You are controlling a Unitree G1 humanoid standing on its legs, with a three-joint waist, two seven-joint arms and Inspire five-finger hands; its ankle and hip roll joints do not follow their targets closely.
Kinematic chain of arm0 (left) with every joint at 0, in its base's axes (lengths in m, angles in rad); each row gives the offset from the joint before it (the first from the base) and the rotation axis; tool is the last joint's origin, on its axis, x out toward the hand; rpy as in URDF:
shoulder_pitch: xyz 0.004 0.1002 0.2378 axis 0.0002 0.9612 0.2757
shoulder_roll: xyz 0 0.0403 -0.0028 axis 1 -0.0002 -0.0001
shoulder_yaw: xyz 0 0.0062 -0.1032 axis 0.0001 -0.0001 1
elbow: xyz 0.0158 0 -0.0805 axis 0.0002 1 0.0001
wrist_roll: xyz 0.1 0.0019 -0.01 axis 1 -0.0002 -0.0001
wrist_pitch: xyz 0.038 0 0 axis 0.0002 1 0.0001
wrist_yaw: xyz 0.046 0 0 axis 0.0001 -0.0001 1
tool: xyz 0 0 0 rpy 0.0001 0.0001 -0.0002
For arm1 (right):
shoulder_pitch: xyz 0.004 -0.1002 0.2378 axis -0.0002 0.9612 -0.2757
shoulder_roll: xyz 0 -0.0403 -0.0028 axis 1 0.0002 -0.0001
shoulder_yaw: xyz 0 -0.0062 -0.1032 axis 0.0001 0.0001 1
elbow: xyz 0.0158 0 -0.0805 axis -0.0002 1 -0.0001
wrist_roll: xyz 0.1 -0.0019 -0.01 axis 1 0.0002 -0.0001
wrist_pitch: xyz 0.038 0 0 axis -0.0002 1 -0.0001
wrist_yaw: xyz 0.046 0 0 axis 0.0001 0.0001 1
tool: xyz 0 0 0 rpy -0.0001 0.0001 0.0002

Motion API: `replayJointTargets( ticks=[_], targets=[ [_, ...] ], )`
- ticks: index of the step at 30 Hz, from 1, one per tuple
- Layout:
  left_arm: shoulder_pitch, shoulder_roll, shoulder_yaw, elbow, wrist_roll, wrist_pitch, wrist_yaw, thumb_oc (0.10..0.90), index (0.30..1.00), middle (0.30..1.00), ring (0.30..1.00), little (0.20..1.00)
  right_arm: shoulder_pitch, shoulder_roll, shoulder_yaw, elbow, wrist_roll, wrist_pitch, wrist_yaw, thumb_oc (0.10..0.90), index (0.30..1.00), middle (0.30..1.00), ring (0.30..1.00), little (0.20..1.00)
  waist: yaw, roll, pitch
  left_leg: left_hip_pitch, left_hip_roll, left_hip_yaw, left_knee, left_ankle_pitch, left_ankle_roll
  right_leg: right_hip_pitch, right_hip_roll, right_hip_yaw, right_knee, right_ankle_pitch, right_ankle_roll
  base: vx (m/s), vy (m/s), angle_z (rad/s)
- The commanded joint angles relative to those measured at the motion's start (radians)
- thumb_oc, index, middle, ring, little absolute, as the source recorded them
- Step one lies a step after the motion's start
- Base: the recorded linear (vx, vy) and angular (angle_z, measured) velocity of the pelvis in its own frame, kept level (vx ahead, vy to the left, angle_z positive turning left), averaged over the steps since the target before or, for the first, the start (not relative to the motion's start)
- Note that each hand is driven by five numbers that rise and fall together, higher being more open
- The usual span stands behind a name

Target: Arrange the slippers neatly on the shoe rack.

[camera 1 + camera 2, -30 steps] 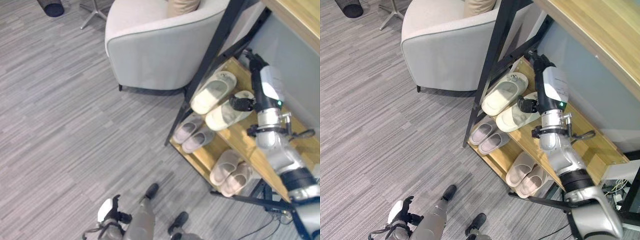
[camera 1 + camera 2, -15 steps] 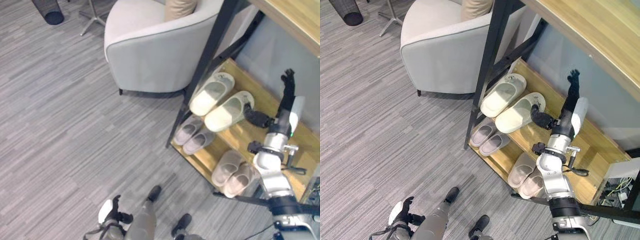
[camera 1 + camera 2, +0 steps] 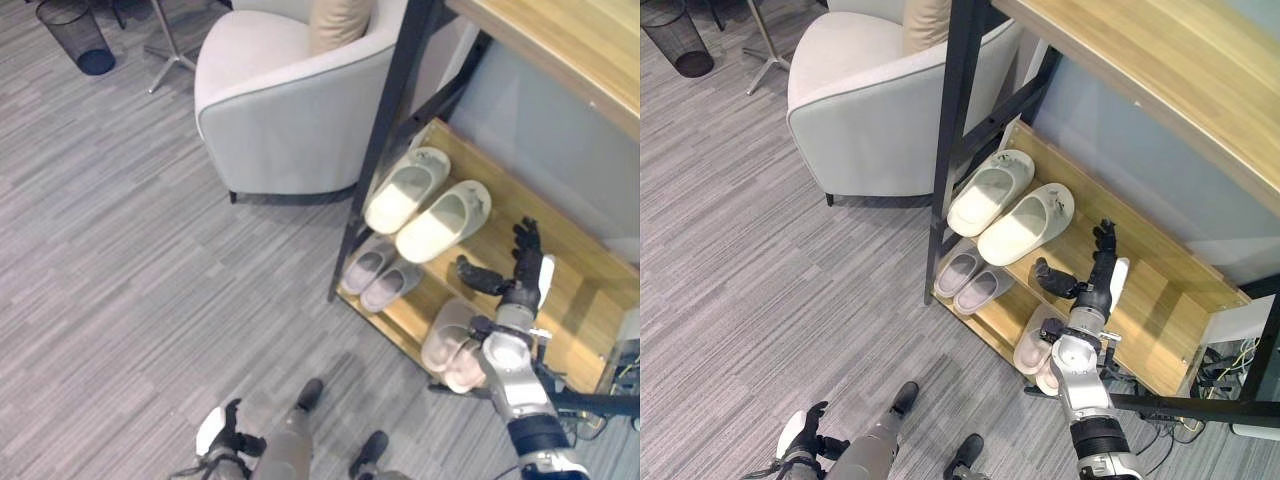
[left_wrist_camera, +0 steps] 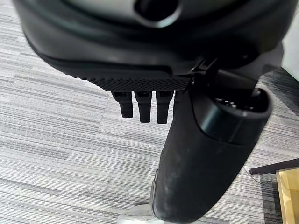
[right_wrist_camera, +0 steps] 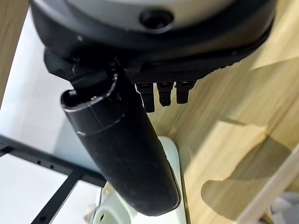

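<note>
**Two cream slippers sitting side by side on the rack's upper shelf**

Two cream slippers [image 3: 428, 207] are lying close together on the upper shelf of the shoe rack [image 3: 560, 300], toes pointing in toward the rack's back panel. Below them, on the rack's lower shelf, two greyish pairs are resting: one pair [image 3: 377, 277] just under the cream ones, another pair [image 3: 452, 345] further along, partly behind the right arm.

The right robot hand [image 3: 515, 272] is hanging over the bare wood of the upper shelf, just beside the nearer cream slipper and clear of it. Its fingers are standing straight and spread, thumb out to the side, gripping nothing. The left robot hand [image 3: 223, 433] is showing low over the grey floor, well away from the rack; its fingers are pointing straight down in its wrist view and carrying nothing.

The cream pair is looking neatly placed, so the task seems close to done. The main risk from here is the right robot hand's thumb, which is pointing toward the nearer slipper: a sideways swing while pulling away could catch it and skew the pair, or nudge it off the shelf's front edge. An armchair [image 3: 290, 100] is standing beside the rack, apart from it.
</note>
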State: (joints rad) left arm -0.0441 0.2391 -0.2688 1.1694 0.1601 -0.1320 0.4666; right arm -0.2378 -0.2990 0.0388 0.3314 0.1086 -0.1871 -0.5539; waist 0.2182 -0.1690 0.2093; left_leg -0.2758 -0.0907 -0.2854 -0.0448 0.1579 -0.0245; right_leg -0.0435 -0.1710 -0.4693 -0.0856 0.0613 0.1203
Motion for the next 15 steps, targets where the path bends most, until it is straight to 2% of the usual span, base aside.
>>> replayJointTargets(
  ticks=[1,8,15],
  targets=[
    [0.022,-0.021,0.014,0.042,-0.039,-0.028,0.021,0.800,0.900,0.900,0.900,0.900,-0.072,-0.043,0.029,-0.016,0.047,-0.108,0.020,0.800,0.900,0.900,0.900,0.900,-0.011,-0.004,-0.057,0.113,0.007,0.081,-0.042,-0.155,0.046,-0.049,-0.028,0.076,0.044,0.004,0.035,0.00,0.000,0.00],
    [0.018,-0.023,0.012,0.049,-0.054,-0.030,0.022,0.800,0.900,0.900,0.900,0.900,-0.136,-0.018,0.104,0.023,0.097,-0.102,0.064,0.800,0.900,0.900,0.900,0.900,0.000,-0.007,-0.053,0.112,0.005,0.080,-0.042,-0.153,0.046,-0.049,-0.030,0.073,0.048,0.005,0.034,0.00,0.000,0.00],
    [0.028,-0.024,0.006,0.054,-0.053,-0.031,0.019,0.800,0.900,0.900,0.900,0.900,-0.171,-0.012,0.117,0.061,0.105,-0.098,0.068,0.800,0.900,0.900,0.900,0.900,0.014,-0.008,-0.052,0.114,0.002,0.075,-0.042,-0.152,0.046,-0.045,-0.032,0.063,0.051,0.005,0.034,0.00,0.000,0.00]
  ],
)
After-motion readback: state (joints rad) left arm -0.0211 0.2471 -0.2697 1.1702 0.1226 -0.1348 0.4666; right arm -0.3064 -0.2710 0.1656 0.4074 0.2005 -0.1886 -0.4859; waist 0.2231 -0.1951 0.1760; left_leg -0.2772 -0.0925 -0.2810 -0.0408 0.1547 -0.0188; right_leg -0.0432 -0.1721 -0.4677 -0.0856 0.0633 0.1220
